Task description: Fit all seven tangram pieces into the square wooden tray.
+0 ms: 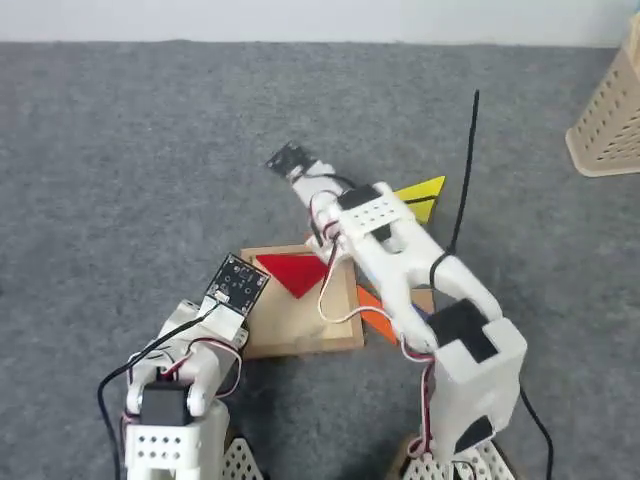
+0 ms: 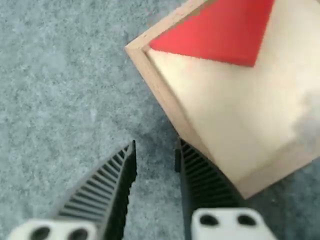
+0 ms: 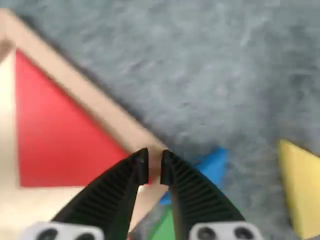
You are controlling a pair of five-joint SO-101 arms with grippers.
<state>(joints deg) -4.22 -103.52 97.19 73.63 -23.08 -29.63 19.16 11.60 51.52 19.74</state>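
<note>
The square wooden tray (image 1: 300, 344) lies at the table's middle with a red triangle (image 1: 293, 272) in its far part. A yellow triangle (image 1: 424, 192) sits on the carpet beyond the right arm (image 1: 385, 240), and an orange piece (image 1: 374, 308) lies by the tray's right side. My right gripper (image 3: 153, 161) is shut and empty, over the tray rim (image 3: 100, 107) at the red triangle's (image 3: 55, 135) corner. Blue (image 3: 212, 162), green (image 3: 165, 227) and yellow (image 3: 300, 192) pieces lie just outside. My left gripper (image 2: 155, 151) is open on the carpet beside the tray's edge (image 2: 160, 95).
A beige slotted basket (image 1: 610, 110) stands at the far right edge. Grey carpet covers the table. A black cable (image 1: 465, 170) runs up behind the right arm. Both arm bases stand at the near edge.
</note>
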